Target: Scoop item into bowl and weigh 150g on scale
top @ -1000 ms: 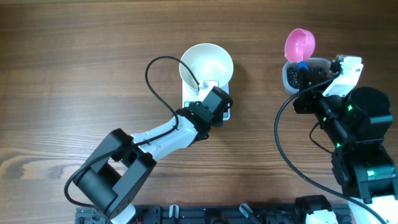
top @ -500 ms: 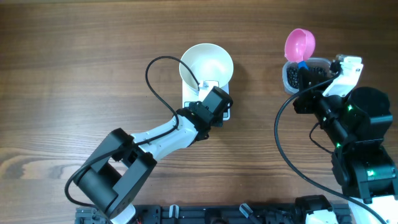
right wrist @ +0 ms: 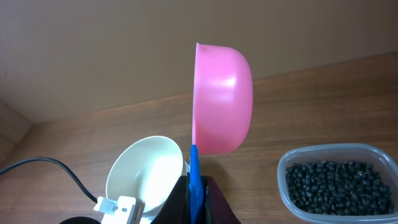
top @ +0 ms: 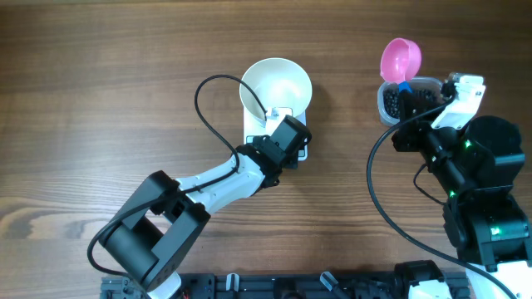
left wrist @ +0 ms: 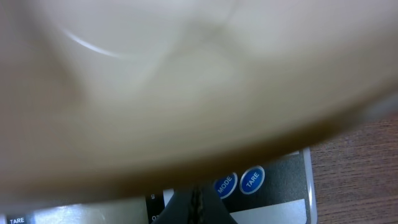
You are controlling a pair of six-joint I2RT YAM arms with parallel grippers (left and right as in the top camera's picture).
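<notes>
Right wrist view showed the pellets point(right wrist: 336, 183) as many small, round, black grains with a slight shine, heaped in a clear plastic tub point(right wrist: 283, 177) at the right of the wooden table point(right wrist: 311, 112). The tub was cut off by the lower and right edges of that picture. The right gripper point(right wrist: 196, 190) was clamped on the blue handle point(right wrist: 194, 165) of a pink scoop point(right wrist: 224, 99). Overhead, the cup of the scoop appeared just beyond the far rim of the tub, and the arm covered the near half of the tub. The white bowl point(top: 276, 85) was round and plain. It sat on the white scale point(top: 252, 133) at the middle of the table, well apart from the tub, and hid most of the scale. From the left wrist the bowl was only a big blurred pale shape. Under it two round blue buttons point(left wrist: 225, 184) marked MODE and TARE were readable. The left gripper point(left wrist: 197, 198) had its fingers pressed together with nothing between them, at the near front of the scale; whether it touched the scale was not possible to tell
</notes>
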